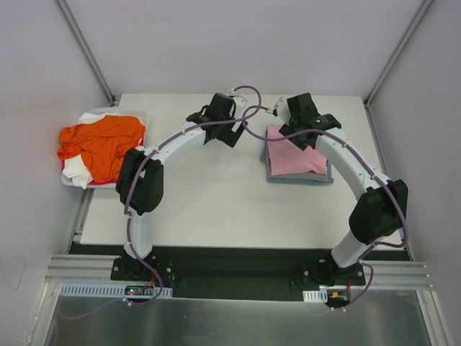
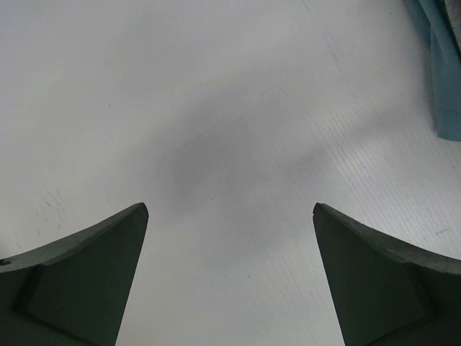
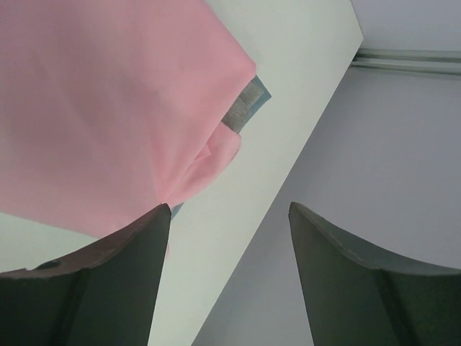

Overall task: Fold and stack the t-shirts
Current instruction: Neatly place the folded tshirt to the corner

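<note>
A folded light pink t-shirt (image 1: 292,157) tops a stack at the right middle of the table, over a grey layer (image 1: 318,171) and a grey-blue t-shirt (image 1: 299,179). My right gripper (image 1: 301,138) hovers over the stack's far edge, open. In the right wrist view its left finger (image 3: 130,267) sits at the pink t-shirt's (image 3: 108,108) corner, and nothing is between the fingers of the right gripper (image 3: 229,204). My left gripper (image 1: 232,130) is open over bare table, left of the stack. The left gripper (image 2: 230,207) holds nothing; the grey-blue t-shirt's (image 2: 448,72) edge shows at the top right.
A white tray (image 1: 141,117) at the table's left edge holds a crumpled orange t-shirt (image 1: 104,143) on top of a white t-shirt (image 1: 78,173). The table's far right edge (image 3: 317,122) and the enclosure wall (image 3: 403,144) lie close behind the right gripper.
</note>
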Controlling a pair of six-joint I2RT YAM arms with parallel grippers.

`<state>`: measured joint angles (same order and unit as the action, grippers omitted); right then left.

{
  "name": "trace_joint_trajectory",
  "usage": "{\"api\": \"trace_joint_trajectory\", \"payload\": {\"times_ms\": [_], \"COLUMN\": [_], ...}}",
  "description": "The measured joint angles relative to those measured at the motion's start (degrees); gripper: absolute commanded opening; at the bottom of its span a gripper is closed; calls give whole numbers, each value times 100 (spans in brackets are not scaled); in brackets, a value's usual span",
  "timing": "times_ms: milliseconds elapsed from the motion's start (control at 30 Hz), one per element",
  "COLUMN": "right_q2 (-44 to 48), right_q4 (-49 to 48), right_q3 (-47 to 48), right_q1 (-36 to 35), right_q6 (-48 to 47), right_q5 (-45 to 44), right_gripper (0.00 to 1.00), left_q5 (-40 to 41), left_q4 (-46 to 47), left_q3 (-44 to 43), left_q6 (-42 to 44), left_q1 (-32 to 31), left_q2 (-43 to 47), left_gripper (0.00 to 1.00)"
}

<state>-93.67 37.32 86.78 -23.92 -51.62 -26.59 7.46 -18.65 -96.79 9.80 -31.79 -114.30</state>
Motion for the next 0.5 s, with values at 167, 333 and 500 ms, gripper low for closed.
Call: {"api": "trace_joint_trajectory", "payload": {"times_ms": [167, 333, 500], "right_q2": [-520, -1178, -1569], "right_q4": [-400, -612, -730], "right_q3": [2, 103, 304], "right_q1": [133, 442, 636], "right_q6": [-52, -94, -160], "right_q5": [37, 190, 264], "right_gripper": [70, 70, 70], "left_q5": [4, 4, 7], "left_q4": [-4, -4, -2], "left_q3": [59, 94, 94], "left_q6": [2, 7, 9], "left_q1": [2, 42, 79], "left_q2": [11, 11, 11], "left_gripper": [99, 100, 99]}}
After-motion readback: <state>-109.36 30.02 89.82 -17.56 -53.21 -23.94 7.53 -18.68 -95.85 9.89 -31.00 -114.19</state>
